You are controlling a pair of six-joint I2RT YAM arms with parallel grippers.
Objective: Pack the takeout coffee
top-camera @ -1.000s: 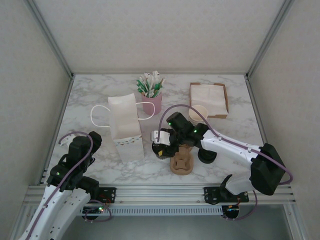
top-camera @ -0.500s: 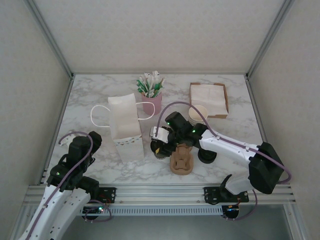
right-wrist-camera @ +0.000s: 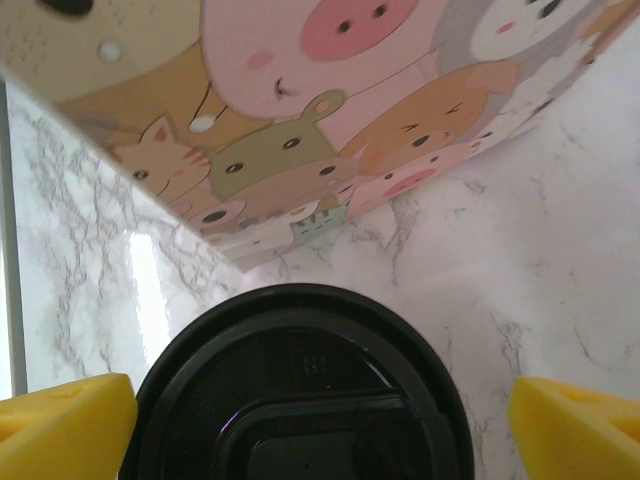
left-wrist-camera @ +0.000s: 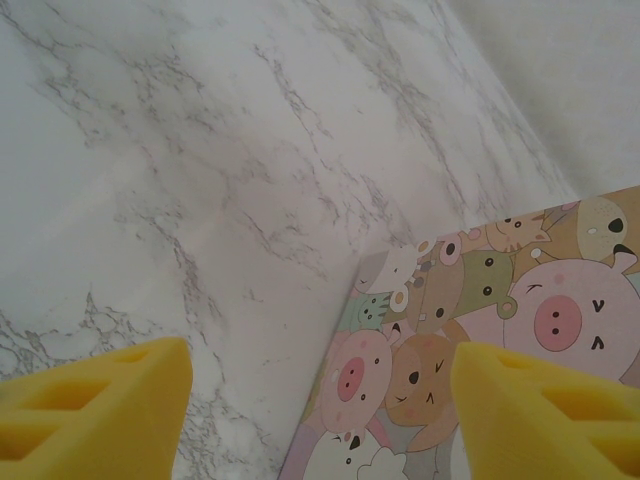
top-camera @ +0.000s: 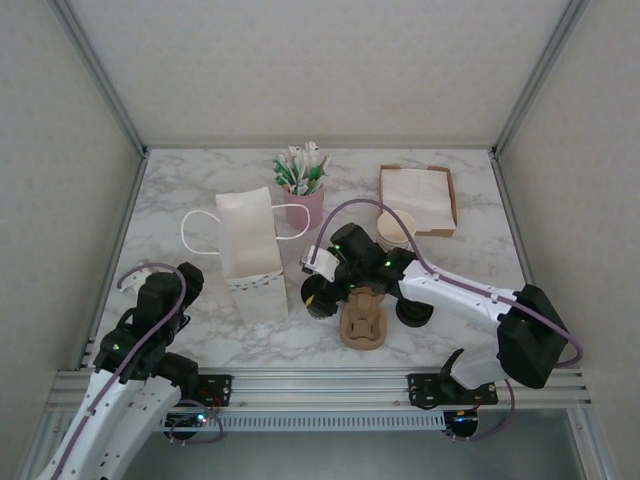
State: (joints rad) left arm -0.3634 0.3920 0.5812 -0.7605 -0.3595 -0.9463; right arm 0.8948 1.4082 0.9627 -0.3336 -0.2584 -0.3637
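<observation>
The takeout coffee shows its round black lid from above, standing on the marble beside the paper bag. My right gripper is open and straddles the lid, with a gap to the right yellow fingertip only. From above, the right gripper hovers over the coffee, just right of the upright white bag with its cartoon-printed lower part. My left gripper is open and holds nothing; it hangs over the table by the bag's printed corner. In the top view the left gripper sits left of the bag.
A brown cup carrier lies right of the coffee, with a loose black lid beyond it. A pink cup of sachets, a stack of cream cups and a napkin box stand at the back.
The right gripper's jaws have spread wider and the arm has shifted slightly left over the coffee. The left arm has stayed still.
</observation>
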